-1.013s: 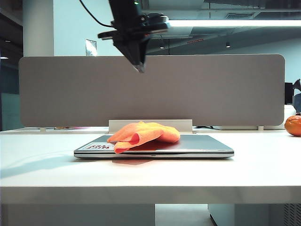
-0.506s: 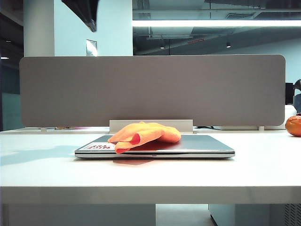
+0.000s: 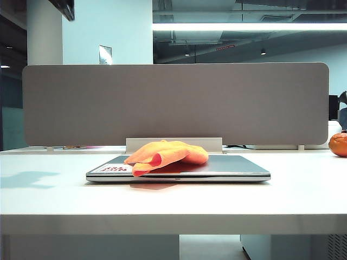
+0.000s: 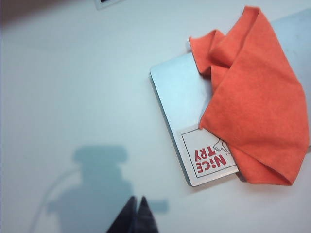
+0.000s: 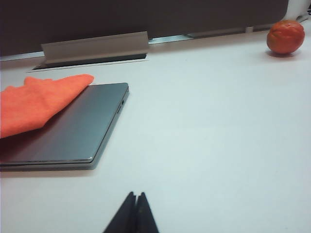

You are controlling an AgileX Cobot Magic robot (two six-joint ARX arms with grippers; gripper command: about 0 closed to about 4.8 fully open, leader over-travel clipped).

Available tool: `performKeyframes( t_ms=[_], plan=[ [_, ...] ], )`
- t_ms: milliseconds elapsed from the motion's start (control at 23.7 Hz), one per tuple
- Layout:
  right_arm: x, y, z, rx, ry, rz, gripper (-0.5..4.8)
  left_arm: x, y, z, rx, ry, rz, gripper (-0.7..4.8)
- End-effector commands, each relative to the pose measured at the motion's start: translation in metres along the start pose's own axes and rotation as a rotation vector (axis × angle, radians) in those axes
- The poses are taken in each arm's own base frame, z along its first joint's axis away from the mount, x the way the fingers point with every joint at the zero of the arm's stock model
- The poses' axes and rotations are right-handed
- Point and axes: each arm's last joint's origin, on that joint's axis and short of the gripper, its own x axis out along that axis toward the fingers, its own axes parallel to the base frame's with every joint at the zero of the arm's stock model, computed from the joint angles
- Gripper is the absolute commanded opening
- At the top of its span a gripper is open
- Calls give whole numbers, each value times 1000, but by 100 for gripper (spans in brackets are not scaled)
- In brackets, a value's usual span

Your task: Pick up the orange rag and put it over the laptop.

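Note:
The orange rag [image 3: 167, 154] lies crumpled on the closed silver laptop [image 3: 227, 168], covering its left and middle part; the white sticker with red lettering [image 4: 210, 161] shows beside it. Seen from the left wrist, the rag [image 4: 252, 102] drapes over the lid [image 4: 177, 92]. My left gripper [image 4: 137, 200] is shut and empty, high above the bare table, off the laptop's sticker corner. In the exterior view only a dark piece of the left arm [image 3: 64, 7] shows at the top left. My right gripper [image 5: 135, 195] is shut and empty, low over the table, off the laptop's [image 5: 73, 131] other end; the rag [image 5: 36, 99] shows there.
A round orange ball-like object [image 3: 338, 144] sits at the table's far right edge, also in the right wrist view as the ball [image 5: 285, 37]. A grey divider panel [image 3: 173, 103] stands behind the laptop, with a white cable tray [image 5: 95, 47] at its foot.
The left arm has swung up and to the left, from above the laptop's middle to almost out of the exterior view. Rag and laptop have not moved.

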Motion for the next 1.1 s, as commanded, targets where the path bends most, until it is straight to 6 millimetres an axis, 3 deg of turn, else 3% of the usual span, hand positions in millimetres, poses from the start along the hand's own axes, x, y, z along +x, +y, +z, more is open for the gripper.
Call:
performKeyframes(
  t_ms=[42,253,506,802,1097],
  plan=[
    [0,-1,0,-3,-13,-20,-5,-19,0,-11,-6,-104,-20,-6],
    [0,0,0,-3,-11,-15,-5,-32,-3,-47,-13,-195,-15,-6],
    [0,0,0,-3,-11,-15,-5,-35,-8,-107,-42,-253,-16,-6],
    [0,0,0,-3,-11,-15,-5,-53,-13,-176,-77,-340,-9,-6],
    [0,0,0,-3,-11,-15,-5,-71,-14,-223,-119,-402,60,-6]
  ],
)
